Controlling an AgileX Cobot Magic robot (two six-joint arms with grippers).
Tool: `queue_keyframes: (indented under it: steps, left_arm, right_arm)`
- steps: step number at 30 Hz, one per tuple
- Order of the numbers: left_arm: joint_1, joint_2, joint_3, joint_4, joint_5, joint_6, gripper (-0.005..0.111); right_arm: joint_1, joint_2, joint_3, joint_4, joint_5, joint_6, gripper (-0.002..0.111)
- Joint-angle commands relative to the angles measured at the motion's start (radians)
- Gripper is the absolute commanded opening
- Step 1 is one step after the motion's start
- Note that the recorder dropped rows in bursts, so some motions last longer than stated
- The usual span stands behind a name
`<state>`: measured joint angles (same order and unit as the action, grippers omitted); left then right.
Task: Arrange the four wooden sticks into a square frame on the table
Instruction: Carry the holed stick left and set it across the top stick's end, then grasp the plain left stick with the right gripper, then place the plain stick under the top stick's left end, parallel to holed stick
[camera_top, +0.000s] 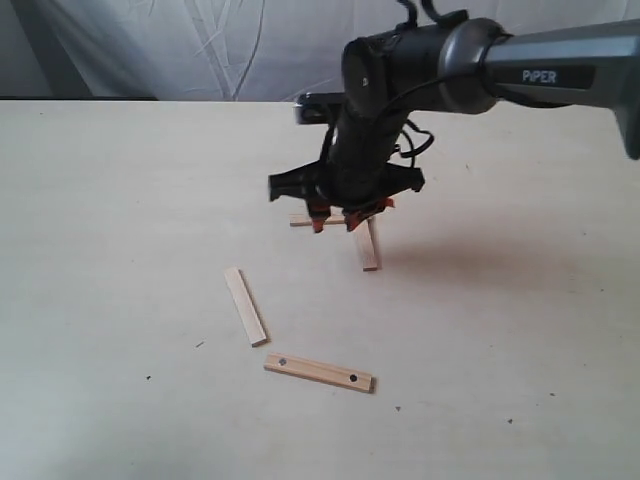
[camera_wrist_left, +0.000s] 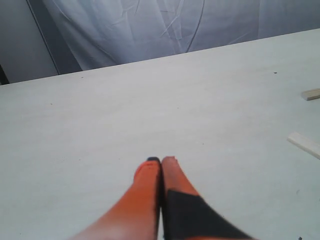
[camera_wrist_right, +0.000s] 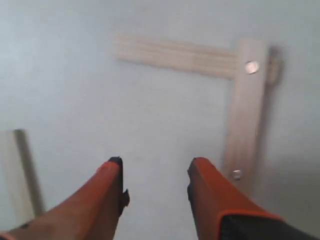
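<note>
Nearest the front edge of the table (camera_top: 110, 400), the holed stick (camera_top: 319, 372) lies flat and alone, with open surface on every side. Just behind it the angled stick (camera_top: 246, 306) lies on a diagonal, its near end close to the holed stick but not touching. Treat both as loose; they are well apart from the other two sticks.

Farther back, the L-shaped pair (camera_top: 370, 245) sits near the table's middle, one stick pointing toward you and the other running sideways beneath the arm. The right fingers (camera_top: 318, 222) hang directly over this corner, spread apart and empty. Wide bare table lies to either side and behind, up to the far edge at the pale cloth backdrop (camera_top: 200, 45).

Consult the right wrist view for the joint: the L-shaped pair (camera_wrist_right: 245, 120) overlaps at one end, with a small round mark on the overlap, a detail the arm hides in the exterior view. A third stick (camera_wrist_right: 20, 170) shows at the frame border.

Only the left wrist view shows the left fingers (camera_wrist_left: 145, 185): pressed together, gripping nothing, over bare table, with two stick ends (camera_wrist_left: 310, 94) at the picture's border.
</note>
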<state>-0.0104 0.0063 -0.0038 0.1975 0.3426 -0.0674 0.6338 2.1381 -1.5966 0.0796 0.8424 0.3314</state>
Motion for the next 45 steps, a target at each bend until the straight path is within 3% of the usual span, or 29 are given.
queue_keyframes:
  steps: [1, 7, 22, 24, 26, 29, 45]
  left_arm:
    - [0.002, -0.006, 0.004, 0.001, -0.006, -0.001, 0.000]
    - [0.002, -0.006, 0.004, 0.001, -0.006, -0.001, 0.000]
    - [0.002, -0.006, 0.004, 0.001, -0.006, -0.001, 0.000]
    - [0.002, -0.006, 0.004, 0.001, -0.006, -0.001, 0.000]
    - [0.002, -0.006, 0.004, 0.001, -0.006, -0.001, 0.000]
    - [0.002, -0.006, 0.004, 0.001, -0.002, -0.001, 0.000]
    - [0.002, -0.006, 0.004, 0.001, -0.004, -0.001, 0.000]
  right_arm:
    - [0.112, 0.010, -0.004, -0.003, -0.003, -0.006, 0.043]
    - [0.211, 0.042, -0.004, -0.015, -0.032, 0.003, 0.043]
    - [0.247, 0.117, -0.004, -0.019, -0.062, 0.027, 0.043]
    - [0.247, 0.119, -0.004, -0.019, -0.060, 0.027, 0.039]
    - [0.247, 0.119, -0.004, -0.019, -0.060, 0.027, 0.028]
    - [0.247, 0.119, -0.004, -0.019, -0.042, 0.031, 0.001]
    - [0.054, 0.053, -0.004, -0.060, -0.161, 0.282, 0.000]
